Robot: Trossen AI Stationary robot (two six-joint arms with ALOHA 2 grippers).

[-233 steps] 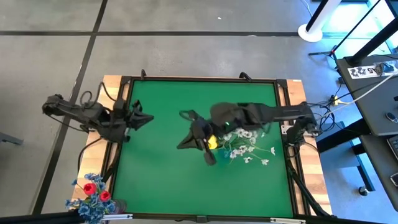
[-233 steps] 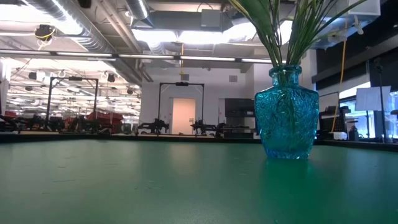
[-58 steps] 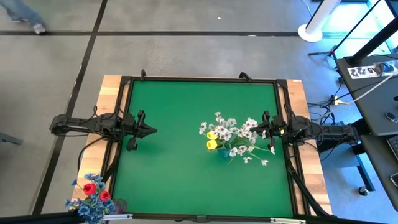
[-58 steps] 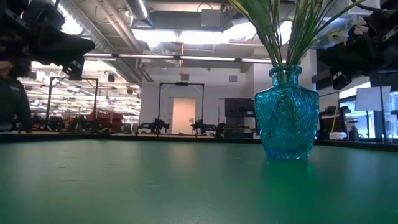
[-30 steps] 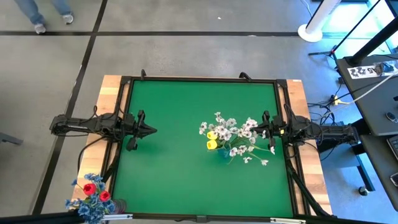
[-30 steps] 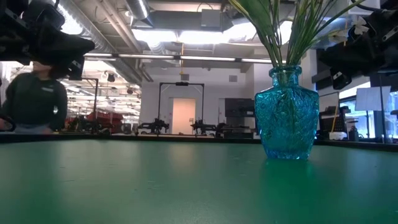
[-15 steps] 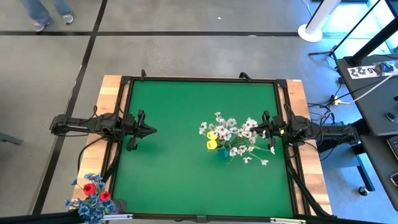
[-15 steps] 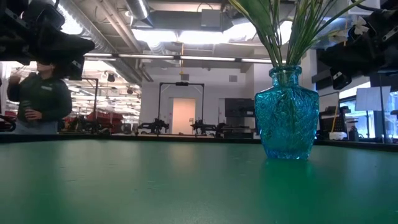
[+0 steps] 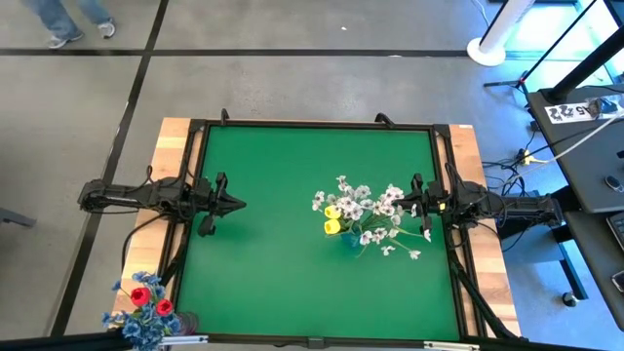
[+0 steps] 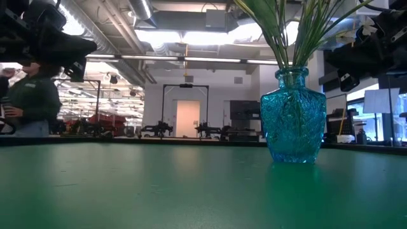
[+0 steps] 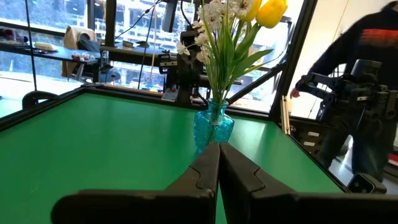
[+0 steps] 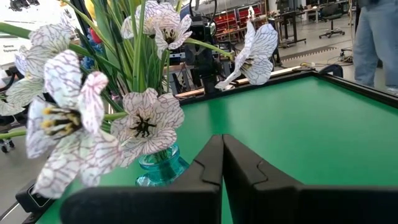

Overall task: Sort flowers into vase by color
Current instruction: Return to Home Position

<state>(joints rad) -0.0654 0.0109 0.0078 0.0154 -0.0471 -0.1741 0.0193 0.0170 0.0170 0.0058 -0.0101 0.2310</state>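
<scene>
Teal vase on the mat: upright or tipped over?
Upright. The teal glass vase stands flat on its base on the green mat, with flower stems rising from its neck.

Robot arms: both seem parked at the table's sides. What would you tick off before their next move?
1. The left hand is shut and holds nothing: ok.
2. The right hand is shut and holds nothing: ok.
3. The teal vase stands upright on the green mat: ok.
4. The right hand is clear of the white flowers: cannot tell, they are very near.
5. The person is away from the table: ok.
</scene>
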